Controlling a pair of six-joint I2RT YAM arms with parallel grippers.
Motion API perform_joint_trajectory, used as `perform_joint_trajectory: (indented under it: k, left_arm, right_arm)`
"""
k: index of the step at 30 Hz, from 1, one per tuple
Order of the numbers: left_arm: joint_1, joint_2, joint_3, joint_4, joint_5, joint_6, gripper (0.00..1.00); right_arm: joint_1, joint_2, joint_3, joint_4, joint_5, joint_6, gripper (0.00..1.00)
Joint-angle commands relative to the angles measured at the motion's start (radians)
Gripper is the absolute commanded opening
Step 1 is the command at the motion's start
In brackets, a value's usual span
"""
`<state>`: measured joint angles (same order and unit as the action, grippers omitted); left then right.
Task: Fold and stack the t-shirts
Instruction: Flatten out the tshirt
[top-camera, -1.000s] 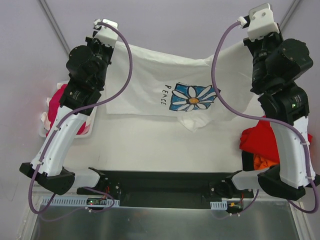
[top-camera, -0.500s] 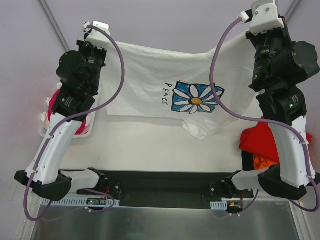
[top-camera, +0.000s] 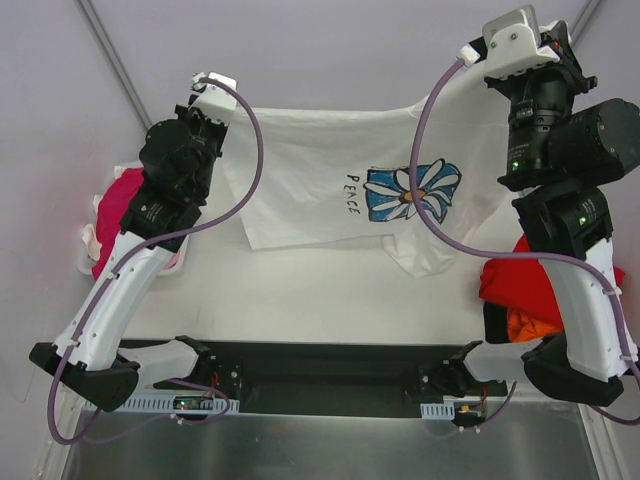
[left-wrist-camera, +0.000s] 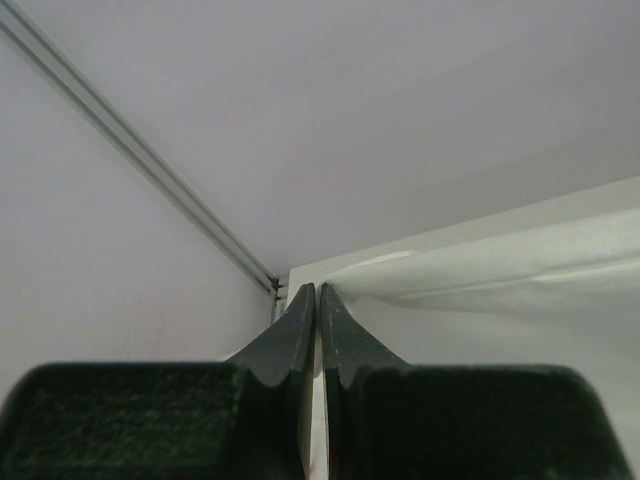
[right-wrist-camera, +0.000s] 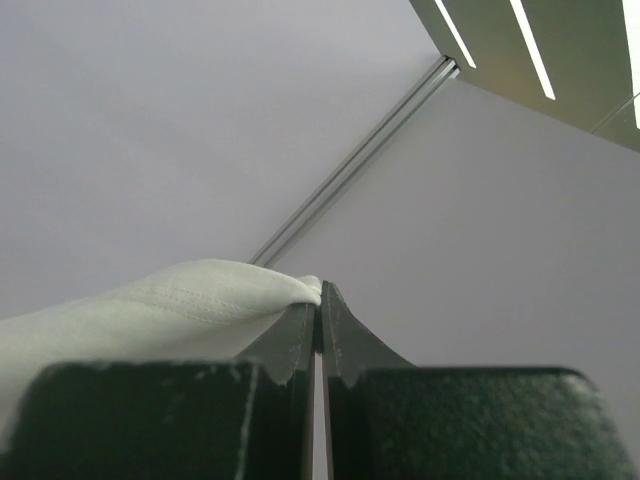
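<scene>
The white PEACE tee (top-camera: 320, 165) hangs spread over the far half of the table (top-camera: 330, 300), print facing up, with its lower hem and one loose fold trailing on the table's surface. The left gripper (left-wrist-camera: 318, 292) has its jaws pressed together on one upper corner of the cloth, and the right gripper (right-wrist-camera: 320, 290) is likewise pinched tight on the opposite corner, held higher. Folding of this shirt looks barely begun: it is stretched out but not yet laid flat or creased. At the table's left edge a heap of pink and red tees (top-camera: 120, 200) sits crumpled in a white bin (top-camera: 88, 258), apparently waiting. At the table's right edge red and orange tees (top-camera: 520, 295) lie together; whether they are folded cannot be told.
</scene>
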<state>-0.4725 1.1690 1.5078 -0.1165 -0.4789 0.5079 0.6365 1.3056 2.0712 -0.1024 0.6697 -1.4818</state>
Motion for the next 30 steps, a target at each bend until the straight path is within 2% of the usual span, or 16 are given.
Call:
perform_joint_trajectory:
  k: [1, 6, 23, 30]
  left_arm:
    - [-0.008, -0.025, -0.017, 0.041, -0.015, -0.017, 0.00]
    - [-0.008, -0.048, -0.026, 0.058, -0.021, 0.009, 0.00]
    - [-0.008, -0.207, 0.048, 0.061, -0.001, 0.047, 0.00]
    - [-0.009, -0.267, -0.007, 0.051, 0.022, 0.049, 0.00]
  right_arm:
    - [0.046, -0.060, 0.004, 0.162, -0.012, -0.101, 0.01]
    - [0.094, -0.071, 0.033, 0.167, -0.010, -0.121, 0.01]
    - [0.255, -0.062, 0.099, 0.250, 0.065, -0.363, 0.01]
    - [0.318, -0.077, 0.102, 0.230, 0.114, -0.396, 0.01]
